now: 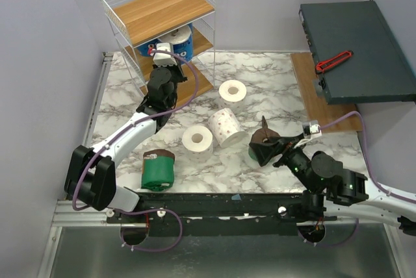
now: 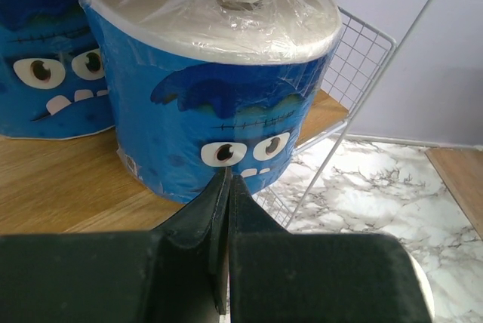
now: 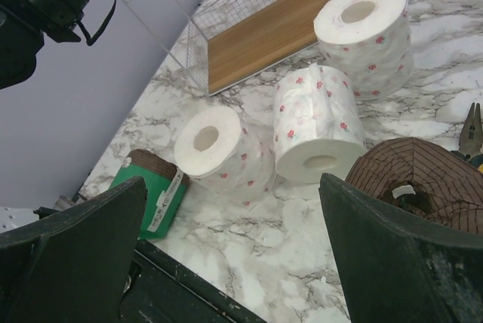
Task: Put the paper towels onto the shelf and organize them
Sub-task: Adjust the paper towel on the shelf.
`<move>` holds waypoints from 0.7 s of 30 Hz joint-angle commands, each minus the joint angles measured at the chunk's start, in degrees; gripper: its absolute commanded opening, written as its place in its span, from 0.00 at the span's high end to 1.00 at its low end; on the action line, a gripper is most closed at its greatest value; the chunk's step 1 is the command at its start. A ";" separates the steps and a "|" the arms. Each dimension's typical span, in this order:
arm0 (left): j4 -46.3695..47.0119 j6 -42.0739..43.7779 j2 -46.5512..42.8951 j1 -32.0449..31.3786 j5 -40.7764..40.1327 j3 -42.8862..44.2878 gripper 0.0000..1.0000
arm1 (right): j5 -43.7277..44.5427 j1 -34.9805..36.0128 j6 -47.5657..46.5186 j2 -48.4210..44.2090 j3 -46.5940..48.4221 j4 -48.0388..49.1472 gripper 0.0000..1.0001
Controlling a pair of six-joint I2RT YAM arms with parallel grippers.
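The shelf (image 1: pixel 162 8) stands at the far left, and two blue-wrapped paper towels with cartoon eyes (image 2: pixel 219 74) (image 2: pixel 45 59) stand on its middle board. My left gripper (image 2: pixel 228 176) (image 1: pixel 164 57) is shut and empty, its tips right at the lower front of the nearer blue roll. Three white speckled rolls (image 1: pixel 233 90) (image 1: pixel 224 126) (image 1: pixel 197 139) lie on the marble table. A green-wrapped roll (image 1: pixel 158 169) (image 3: pixel 147 187) lies near the front. My right gripper (image 3: pixel 232 183) (image 1: pixel 263 153) is open beside a brown-ended roll (image 3: pixel 419 176) (image 1: pixel 265 137), holding nothing.
A dark grey-green flat box (image 1: pixel 357 47) sits at the far right with a red tool (image 1: pixel 333 61) on it. Pliers (image 3: pixel 472 130) lie just beyond the brown-ended roll. The shelf's lowest board (image 3: pixel 264 36) is bare where it shows in the right wrist view.
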 commanded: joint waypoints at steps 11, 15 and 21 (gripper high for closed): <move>2.36 -0.26 6.35 0.53 -1.49 5.45 1.00 | 3.29 0.20 -2.07 -2.77 -2.97 2.31 0.00; 2.26 -0.59 7.61 0.53 -0.62 6.56 1.00 | 3.40 0.23 -2.22 -3.03 -3.30 2.27 0.00; 1.47 -2.06 9.98 0.49 1.10 8.93 1.00 | 3.59 0.22 -2.13 -3.22 -3.48 2.26 0.00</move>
